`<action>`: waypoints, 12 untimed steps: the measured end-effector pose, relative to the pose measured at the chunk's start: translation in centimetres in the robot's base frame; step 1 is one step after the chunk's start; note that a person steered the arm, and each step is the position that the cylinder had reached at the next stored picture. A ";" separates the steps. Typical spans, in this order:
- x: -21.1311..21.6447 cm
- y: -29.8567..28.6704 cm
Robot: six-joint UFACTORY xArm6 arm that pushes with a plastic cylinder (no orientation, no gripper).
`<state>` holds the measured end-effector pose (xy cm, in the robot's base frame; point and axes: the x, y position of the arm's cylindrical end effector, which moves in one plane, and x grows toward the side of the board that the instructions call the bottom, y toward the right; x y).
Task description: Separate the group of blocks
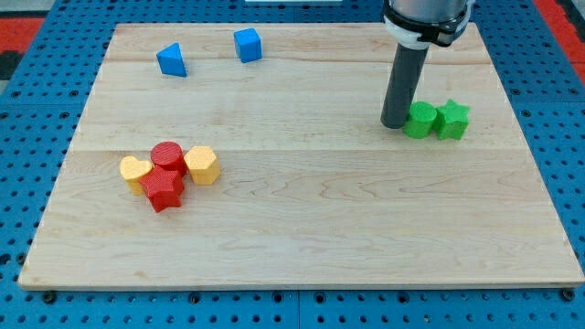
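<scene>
My tip (395, 124) rests on the wooden board (320, 238), bare rod with nothing gripped, touching the green round block (420, 121); that block touches the green star block (452, 119) on the view's right.

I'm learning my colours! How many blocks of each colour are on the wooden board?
Blue: 2, the blue triangle block and the blue cube
Green: 2, the green round block and the green star block
Red: 2, the red round block and the red star block
Yellow: 2, the yellow heart block and the yellow block
Total: 8
My tip is just left of the green round block.
</scene>
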<state>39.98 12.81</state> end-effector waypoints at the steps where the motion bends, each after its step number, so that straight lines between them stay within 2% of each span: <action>1: 0.0 0.4; 5: 0.0 -0.7; 6: 3.2 -5.8; 7: 10.9 -10.3; 8: 16.2 -21.4; 9: 17.2 -31.8; 10: 14.2 -26.4; 11: 12.3 -23.8; 12: 12.9 -25.2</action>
<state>52.88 -12.42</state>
